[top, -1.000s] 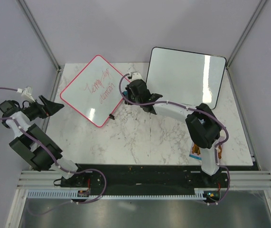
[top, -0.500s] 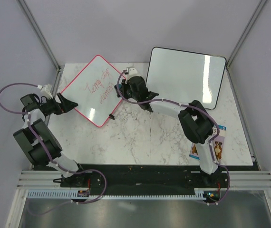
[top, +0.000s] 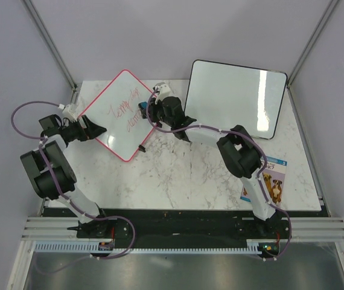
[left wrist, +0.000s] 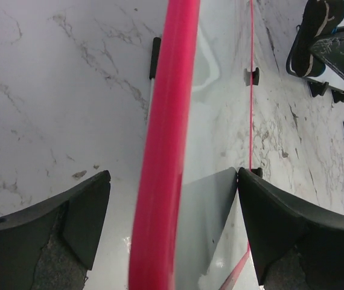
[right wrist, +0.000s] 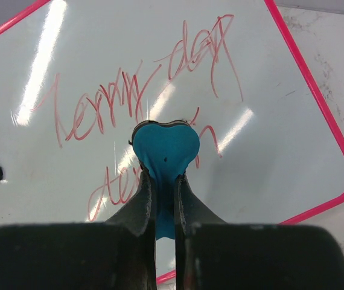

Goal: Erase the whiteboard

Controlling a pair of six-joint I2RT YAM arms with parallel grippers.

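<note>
The whiteboard [top: 113, 118], a square white board with a red-pink frame and red handwriting, lies turned like a diamond at the table's back left. My left gripper [top: 98, 129] is open at its left edge. In the left wrist view the red frame [left wrist: 166, 151] runs between the fingers of the left gripper [left wrist: 173, 175], with a gap on each side. My right gripper [top: 144, 112] is over the board's right part, shut on a blue eraser [right wrist: 165, 148]. The eraser's rounded tip sits over the red handwriting [right wrist: 117, 99]. I cannot tell whether it touches the board.
A larger black-framed whiteboard [top: 235, 96] lies at the back right, close to the right arm's wrist. A printed card [top: 271, 181] lies near the table's right front. Small black clips [top: 140, 148] sit on the pink board's near-right edge.
My left gripper has swung right, from off the table's left side, and now straddles the board's left edge. My right gripper has slid left over the writing with the eraser.
</note>
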